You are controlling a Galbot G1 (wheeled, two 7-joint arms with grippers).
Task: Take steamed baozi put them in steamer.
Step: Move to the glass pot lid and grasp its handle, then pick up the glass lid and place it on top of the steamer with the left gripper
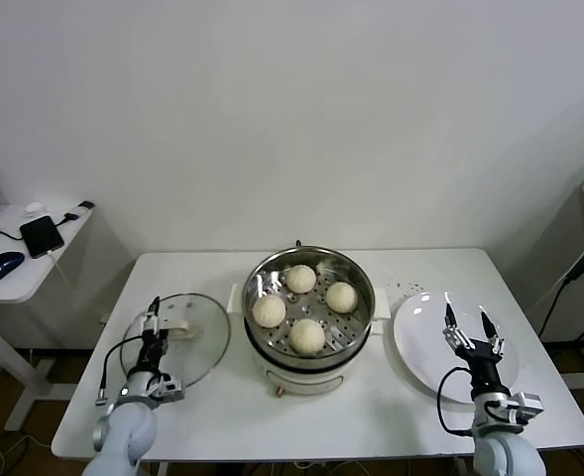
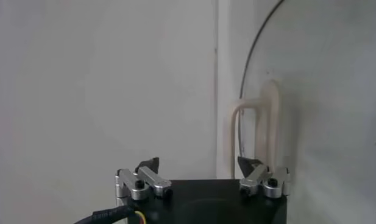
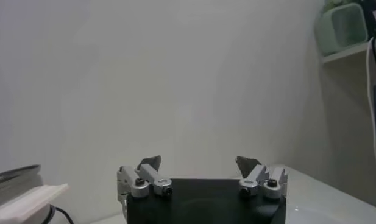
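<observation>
Sitting in the steamer (image 1: 309,315) at table (image 1: 212,407) centre: all four steamed baozi (image 1: 305,307), spread on the perforated tray. Left gripper (image 1: 154,315) hovers over the glass lid (image 1: 204,337) lying flat left of the pot, jaws spread, nothing held; lid's cream handle (image 2: 256,128) shows just past its fingertips. Right gripper (image 1: 471,322) over the bare white plate (image 1: 420,337) on the right, jaws also spread, empty.

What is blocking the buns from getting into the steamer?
Nothing visible. All four buns already sit in the open steamer; its lid lies on the table to its left, by the left gripper.
</observation>
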